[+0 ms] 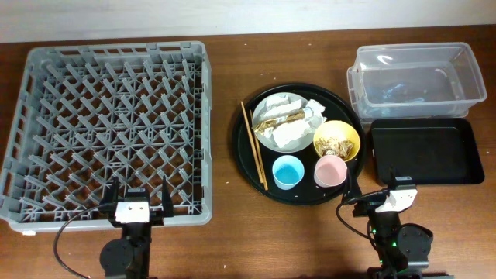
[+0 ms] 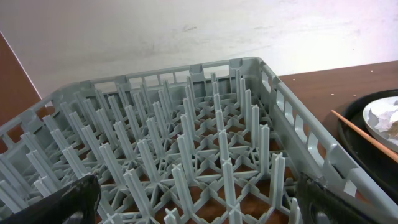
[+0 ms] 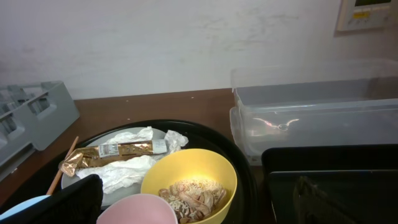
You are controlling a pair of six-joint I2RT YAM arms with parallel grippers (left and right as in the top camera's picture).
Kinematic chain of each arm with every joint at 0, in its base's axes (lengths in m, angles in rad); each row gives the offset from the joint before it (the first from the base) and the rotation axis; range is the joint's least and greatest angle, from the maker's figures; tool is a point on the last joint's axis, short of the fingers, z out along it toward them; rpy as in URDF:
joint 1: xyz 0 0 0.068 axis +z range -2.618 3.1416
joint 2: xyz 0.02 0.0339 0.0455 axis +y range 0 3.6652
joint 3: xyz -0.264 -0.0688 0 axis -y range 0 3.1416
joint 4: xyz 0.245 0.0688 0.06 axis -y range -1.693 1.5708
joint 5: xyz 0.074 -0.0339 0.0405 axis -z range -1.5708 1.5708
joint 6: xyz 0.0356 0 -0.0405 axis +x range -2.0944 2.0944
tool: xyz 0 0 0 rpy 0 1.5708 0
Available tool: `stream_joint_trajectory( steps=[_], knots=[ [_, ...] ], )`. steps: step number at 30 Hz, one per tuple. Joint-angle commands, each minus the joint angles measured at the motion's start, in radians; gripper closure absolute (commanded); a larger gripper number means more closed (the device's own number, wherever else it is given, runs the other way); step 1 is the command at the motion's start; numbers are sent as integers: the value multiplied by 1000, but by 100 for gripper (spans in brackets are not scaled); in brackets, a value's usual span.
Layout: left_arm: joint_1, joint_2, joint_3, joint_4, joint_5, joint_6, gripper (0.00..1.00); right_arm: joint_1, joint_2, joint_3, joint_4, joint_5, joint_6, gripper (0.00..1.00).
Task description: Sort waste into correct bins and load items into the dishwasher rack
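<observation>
The grey dishwasher rack (image 1: 108,128) fills the left of the table and holds nothing; my open left gripper (image 1: 139,198) (image 2: 199,208) hangs over its near edge. A pale plate (image 1: 262,108) holds white tissues (image 1: 298,132) and a golden wrapper (image 1: 277,119). The yellow bowl (image 1: 336,132) holds food scraps (image 3: 196,198). The pink cup (image 1: 331,171), blue cup (image 1: 287,171) and chopsticks (image 1: 253,143) lie beside them. The clear tub (image 1: 418,77) and black tray (image 1: 422,151) stand at the right. My open right gripper (image 1: 380,190) (image 3: 199,205) is just short of the pink cup and bowl.
All the dishes sit on a large round black tray (image 1: 246,159) in the middle. Bare wood table (image 1: 221,178) separates the rack from that tray. A white wall (image 3: 186,43) runs behind the table.
</observation>
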Motion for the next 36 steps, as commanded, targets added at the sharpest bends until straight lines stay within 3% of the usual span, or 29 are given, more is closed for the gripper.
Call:
stream_joint_trajectory(
  steps=[1,36],
  knots=[
    [-4,-8,-2,-8,-6,20,1,7,-8,-7,-3,-5,2,2],
    [-4,-8,-2,-8,-6,20,1,6,-8,-7,24,6,2,2]
  ],
)
